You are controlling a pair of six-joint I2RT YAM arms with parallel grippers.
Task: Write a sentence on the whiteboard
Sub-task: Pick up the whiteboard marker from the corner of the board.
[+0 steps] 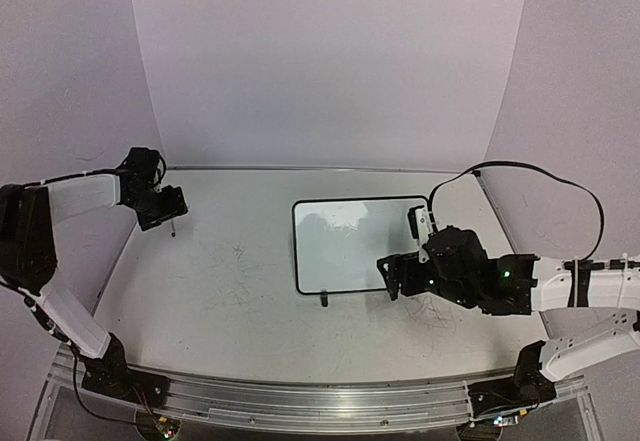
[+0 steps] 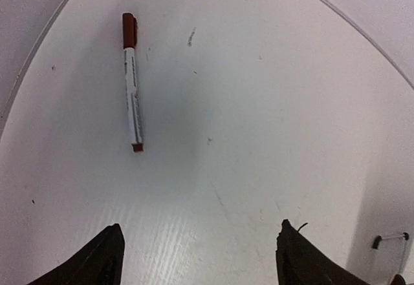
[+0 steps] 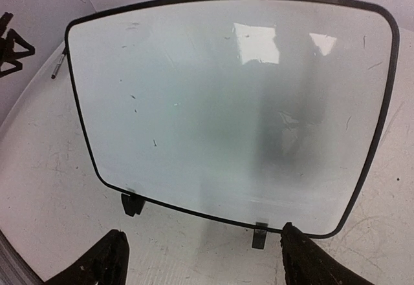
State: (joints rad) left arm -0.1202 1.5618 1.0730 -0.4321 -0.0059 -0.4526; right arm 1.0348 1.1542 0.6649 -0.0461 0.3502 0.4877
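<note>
The whiteboard (image 1: 350, 251) lies flat at the middle of the table, black-rimmed with small black feet. Its face (image 3: 213, 104) carries only a few tiny specks; no sentence shows on it. A white marker with a red cap (image 2: 132, 84) lies on the tabletop at the far left, ahead and left of my left gripper (image 2: 200, 249), which is open and empty above it. In the top view that gripper (image 1: 160, 206) hovers over the marker (image 1: 172, 227). My right gripper (image 3: 200, 259) is open and empty just short of the board's near edge (image 1: 392, 279).
The tabletop (image 1: 230, 291) is white with faint grey scuffs. Pale walls curve round the back and both sides. A black cable (image 1: 540, 176) loops over the right arm. A metal rail (image 1: 320, 401) runs along the near edge.
</note>
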